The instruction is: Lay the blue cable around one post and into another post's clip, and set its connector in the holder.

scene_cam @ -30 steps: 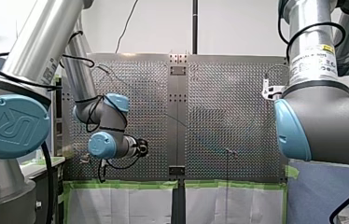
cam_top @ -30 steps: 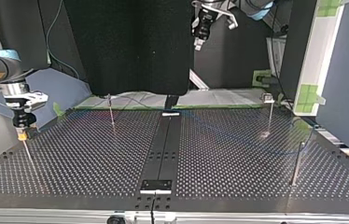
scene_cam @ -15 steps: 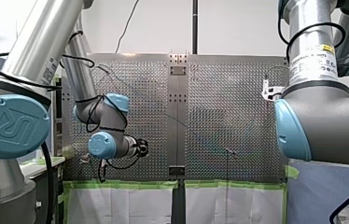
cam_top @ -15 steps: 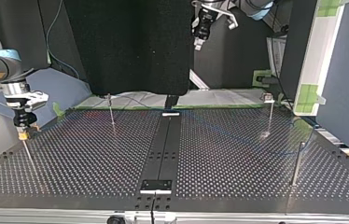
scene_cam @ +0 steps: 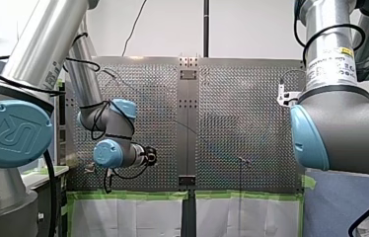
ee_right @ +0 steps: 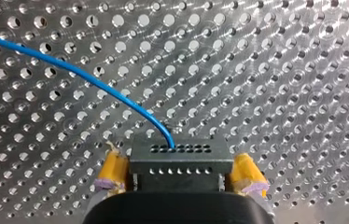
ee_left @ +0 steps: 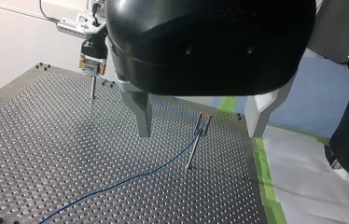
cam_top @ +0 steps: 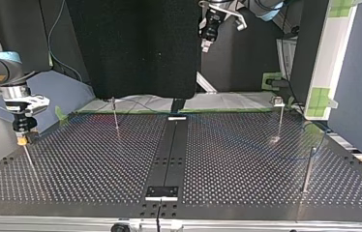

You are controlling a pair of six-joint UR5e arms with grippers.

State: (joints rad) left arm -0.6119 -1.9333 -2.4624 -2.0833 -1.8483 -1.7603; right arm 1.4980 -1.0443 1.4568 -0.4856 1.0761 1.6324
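The blue cable [ee_left: 116, 184] runs over the perforated table to a thin post [ee_left: 192, 154], through the clip [ee_left: 204, 116] at its top, and on toward my right gripper [ee_left: 92, 71]. In the right wrist view the cable [ee_right: 70, 70] ends in a black connector [ee_right: 179, 158] sitting between my right gripper's [ee_right: 179, 179] yellow pads [ee_right: 112, 170]. The pads stand close beside it, jaws open. In the top view that gripper [cam_top: 22, 140] hovers atop a post [cam_top: 28, 159]. My left gripper [ee_left: 198, 135] hangs high above the table, open and empty, and shows again in the top view [cam_top: 207, 44].
Three more thin posts stand on the table [cam_top: 97, 164] in the top view: one far back [cam_top: 115, 113], one with a clip [cam_top: 279, 116], one nearer [cam_top: 308, 169]. A black centre strip [cam_top: 169, 150] divides the plate. Green tape [ee_left: 266, 186] edges the table.
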